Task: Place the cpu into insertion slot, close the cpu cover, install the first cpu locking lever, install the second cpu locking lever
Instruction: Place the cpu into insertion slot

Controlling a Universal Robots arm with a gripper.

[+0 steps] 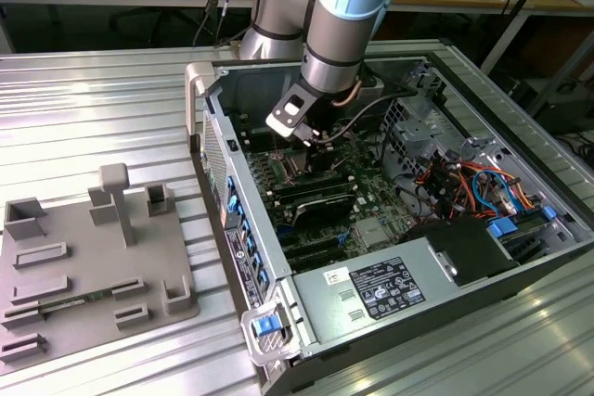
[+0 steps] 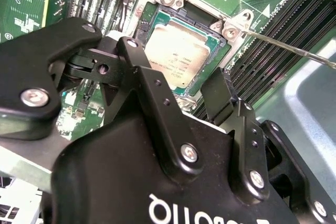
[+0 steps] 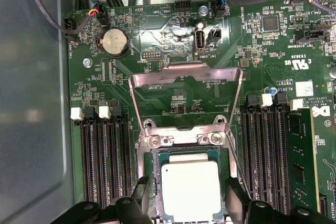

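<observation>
- Exterior view: the arm [image 1: 339, 16] reaches down into an open computer case [image 1: 212, 136] that lies on a ribbed metal table [image 1: 93, 99].
- The gripper [image 1: 314, 136] hangs low over the green board [image 1: 371, 220], close above it. What sits under the fingertips is hidden here.
- A grey parts tray [image 1: 93, 266] lies on the table well apart from the gripper, toward the exterior view's left. The power supply box [image 1: 390, 289] is at the end of the case far from the gripper.
- Second wrist view: the gripper [image 2: 170, 64] has its two black fingers [image 2: 142, 82] spread wide and holds nothing.
- The cpu [image 2: 176, 56] lies flat in the insertion slot [image 2: 211, 51], silver face up, just past the fingertips and in line with the gap between them. I see no contact between fingers and chip.
- A thin metal lever [image 2: 294, 51] runs out from the slot's corner, off to one side of the gripper.
- First wrist view: the cpu [image 3: 189, 190] is seated square in the insertion slot [image 3: 156, 174], with one finger [image 3: 140, 195] on each side of it.
- The cpu cover [image 3: 178, 72] is swung open and lies back on the far side of the slot from the gripper, hinged at the slot's far edge.
- Long black memory slots [image 3: 102, 161] flank the gripper on both sides. A coin battery [image 3: 115, 42] sits beyond the cover.
</observation>
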